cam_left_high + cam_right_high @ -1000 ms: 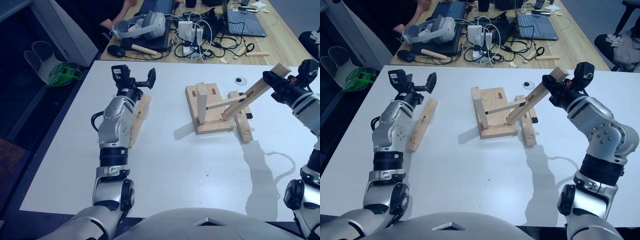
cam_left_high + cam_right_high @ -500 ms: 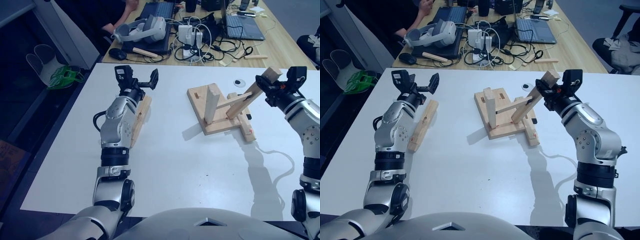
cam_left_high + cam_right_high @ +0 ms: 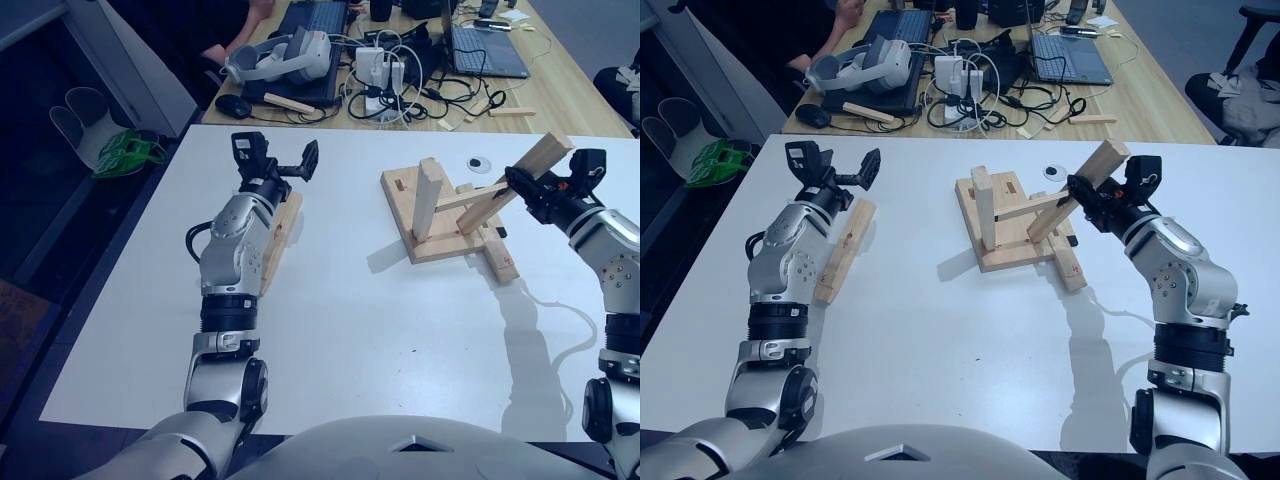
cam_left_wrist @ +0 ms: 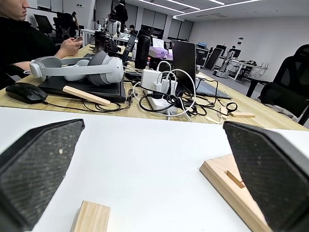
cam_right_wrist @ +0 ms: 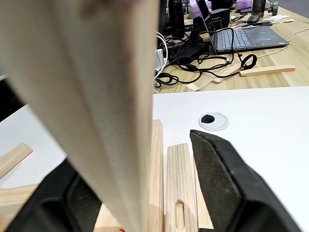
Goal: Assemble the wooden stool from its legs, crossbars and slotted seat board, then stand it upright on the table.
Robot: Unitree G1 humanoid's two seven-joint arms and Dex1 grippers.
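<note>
The white table (image 3: pixel 350 340) has its left edge slanting up the left side of the picture. Near that edge, upper left, the left gripper (image 3: pixel 278 160) hangs with its two fingers spread wide and nothing in them. A loose wooden leg (image 3: pixel 288 212) lies on the table just under it.

In the upper middle the seat board (image 3: pixel 403 210) sits on the table, well back from the near edge. An upright leg (image 3: pixel 430 195) stands in it. A crossbar (image 3: pixel 460 197) joins that to a slanted leg (image 3: pixel 490 205).

At the right, the right gripper (image 3: pixel 522 184) is squeezed tight on the slanted leg. A wooden bar (image 3: pixel 503 258) lies beside the board. The far table edge meets a cluttered desk (image 3: pixel 560 90).
</note>
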